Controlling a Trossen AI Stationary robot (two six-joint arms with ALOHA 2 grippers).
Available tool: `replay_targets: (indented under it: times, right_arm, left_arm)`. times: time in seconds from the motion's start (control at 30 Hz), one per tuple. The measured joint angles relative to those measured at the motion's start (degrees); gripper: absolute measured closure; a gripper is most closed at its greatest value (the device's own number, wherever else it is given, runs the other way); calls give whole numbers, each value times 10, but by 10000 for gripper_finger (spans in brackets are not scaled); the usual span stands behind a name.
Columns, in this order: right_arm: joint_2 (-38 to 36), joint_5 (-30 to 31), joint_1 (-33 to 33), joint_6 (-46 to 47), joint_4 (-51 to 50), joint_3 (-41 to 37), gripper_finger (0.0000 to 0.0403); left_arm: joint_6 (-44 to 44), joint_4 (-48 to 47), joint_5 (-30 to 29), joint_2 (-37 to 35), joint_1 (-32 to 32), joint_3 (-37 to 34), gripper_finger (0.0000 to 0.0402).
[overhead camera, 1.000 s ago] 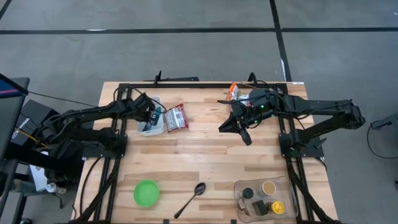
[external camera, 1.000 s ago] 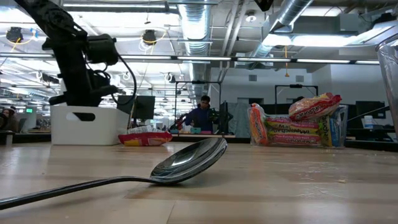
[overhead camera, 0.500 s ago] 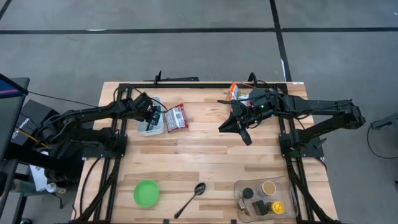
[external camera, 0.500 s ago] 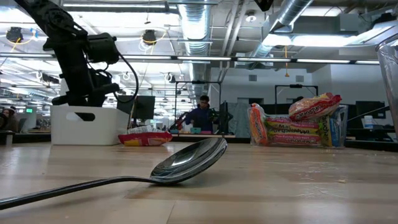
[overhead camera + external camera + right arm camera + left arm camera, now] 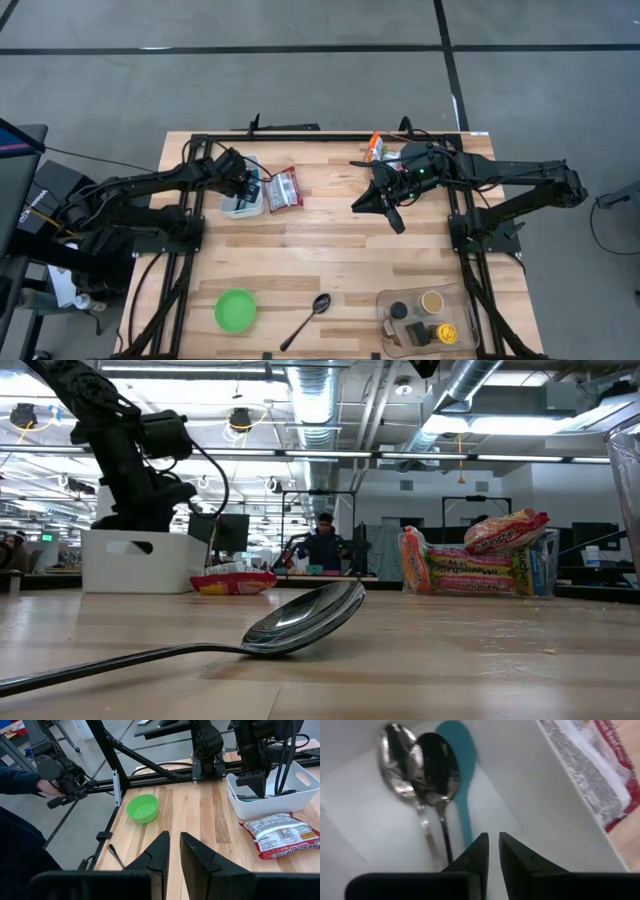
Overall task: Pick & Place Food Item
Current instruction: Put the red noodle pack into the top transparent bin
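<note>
A red food packet (image 5: 284, 188) lies flat on the table against the right side of a white bin (image 5: 238, 206). The packet also shows in the right wrist view (image 5: 280, 836) and low down in the low view (image 5: 233, 582). My left gripper (image 5: 493, 836) hangs shut and empty inside the bin (image 5: 530, 780), above two metal spoons (image 5: 420, 765) and a teal spoon (image 5: 460, 775) on its floor. My right gripper (image 5: 173, 835) is shut and empty, held above the table at the far right (image 5: 358, 204), facing the bin.
Noodle packets (image 5: 470, 555) stand at the far right, by an orange packet (image 5: 375, 147). A green bowl (image 5: 236, 309), a spoon (image 5: 308, 318) and a clear tray of small containers (image 5: 425, 318) lie along the near edge. A person's arm (image 5: 30, 785) shows beyond the table.
My left gripper has shifted a little toward the table's right over the white bin. Its fingers have stayed shut.
</note>
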Motion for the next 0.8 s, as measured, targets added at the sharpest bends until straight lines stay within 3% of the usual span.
replay_targets:
  times: [0.43, 0.8]
  right_arm:
    - [0, 0, 0, 0, 0, 0, 363]
    - [0, 0, 0, 0, -1, 0, 363]
  left_arm:
    - [-13, 16, 12, -19, 0, 0, 400]
    - [-15, 33, 12, -162, -13, 0, 401]
